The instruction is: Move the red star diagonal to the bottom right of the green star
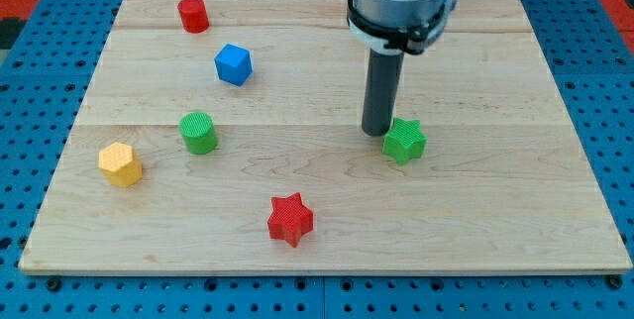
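My tip (376, 133): bare rod, no jaws, nothing held; sits just beside green star (404, 141), at its 9 o'clock, contact unclear. Red star (289, 219) well apart, at tip's 7 o'clock, near board's bottom edge. Goal spot: 4-5 o'clock of green star, free now. Red star likely light, rigid plastic, slides easily on wood, may spin if hit on point. Best push: flat into notch at its 9 o'clock side, heading right.

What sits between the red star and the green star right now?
Nothing: the camera view shows bare board between the red star and green star. My tip touches the green star's left.
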`<control>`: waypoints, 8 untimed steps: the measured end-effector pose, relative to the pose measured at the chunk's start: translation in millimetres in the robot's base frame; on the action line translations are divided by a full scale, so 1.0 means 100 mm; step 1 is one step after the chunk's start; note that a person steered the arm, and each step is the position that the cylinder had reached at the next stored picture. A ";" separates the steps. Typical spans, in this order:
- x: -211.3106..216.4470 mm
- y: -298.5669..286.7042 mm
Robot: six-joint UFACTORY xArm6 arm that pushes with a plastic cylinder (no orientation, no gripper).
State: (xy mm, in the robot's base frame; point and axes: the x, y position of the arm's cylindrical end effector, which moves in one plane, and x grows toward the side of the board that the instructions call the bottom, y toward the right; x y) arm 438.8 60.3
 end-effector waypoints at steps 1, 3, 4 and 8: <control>-0.20 0.38; 0.43 0.25; 0.30 -0.64; 1.37 0.14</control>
State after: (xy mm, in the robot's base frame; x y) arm 575.7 73.8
